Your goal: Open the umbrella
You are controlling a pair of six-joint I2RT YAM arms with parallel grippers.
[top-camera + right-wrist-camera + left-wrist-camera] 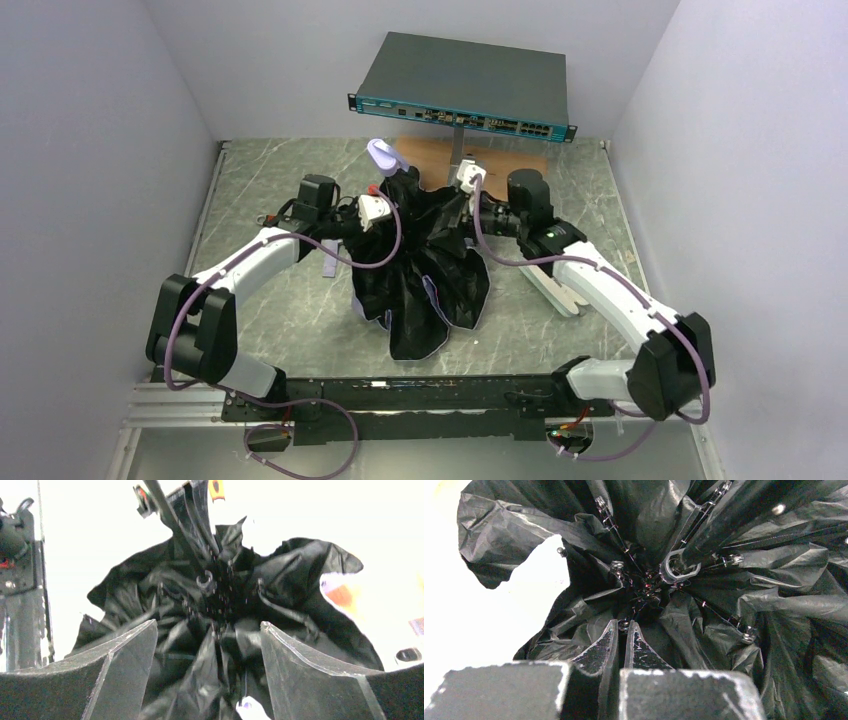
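Note:
The umbrella (430,270) lies half-spread in the middle of the table, black lining up and crumpled, with its pale lavender handle (383,153) pointing to the back. My left gripper (385,212) is at its left upper edge. In the left wrist view the jaws (624,626) are closed to a thin gap on a rib tip of the lining (724,605), facing the grey runner ring (681,570). My right gripper (462,205) is at the right upper edge. In the right wrist view it (209,625) is open wide, with black fabric (225,605) between the fingers, and the shaft (165,505) runs up.
A network switch (460,85) on a stand hangs over the back of the table, above a brown board (500,155). A pale oblong case (553,288) lies under the right arm. A lavender strap (328,258) lies left of the umbrella. White walls close in both sides.

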